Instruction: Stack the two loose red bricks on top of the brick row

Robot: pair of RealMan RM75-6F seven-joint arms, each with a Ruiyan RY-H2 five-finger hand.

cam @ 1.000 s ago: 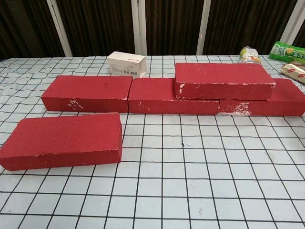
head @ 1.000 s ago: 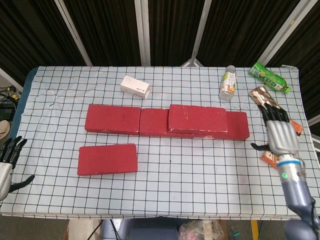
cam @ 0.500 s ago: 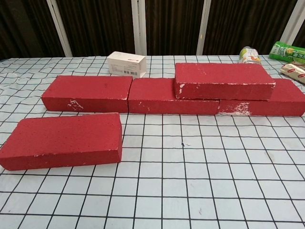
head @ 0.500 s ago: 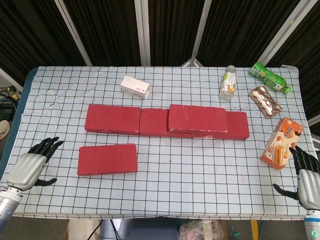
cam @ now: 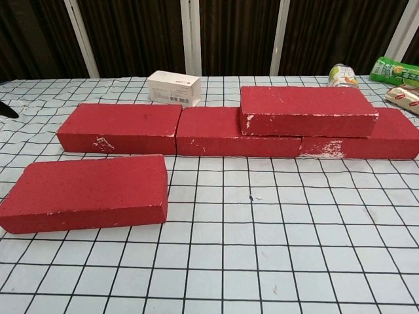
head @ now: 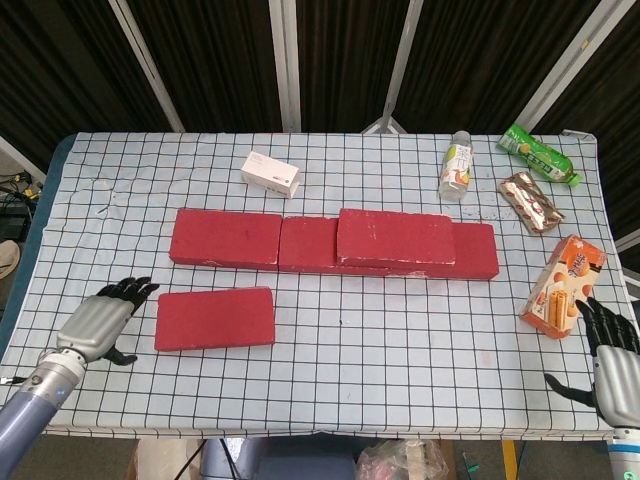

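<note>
Moved in from the table's left edge over the last half second: left hand [head: 98, 322], now just beside the loose brick [head: 215, 318], fingers spread, holding nothing, not touching it. Only a dark fingertip [cam: 9, 111] showing at the chest view's left border. Right hand [head: 612, 350] down at the near right corner, drawn back since then, fingers fanned apart and empty, near the orange snack box [head: 563, 284]. Brick row [head: 228, 238] across mid-table, with one stacked brick [head: 395, 238] already on its right part. Loose one flat on the checked cloth [head: 400, 350], in front of the row's left end. Behind the row, white carton [head: 270, 174] and bottle [head: 456, 166].
</note>
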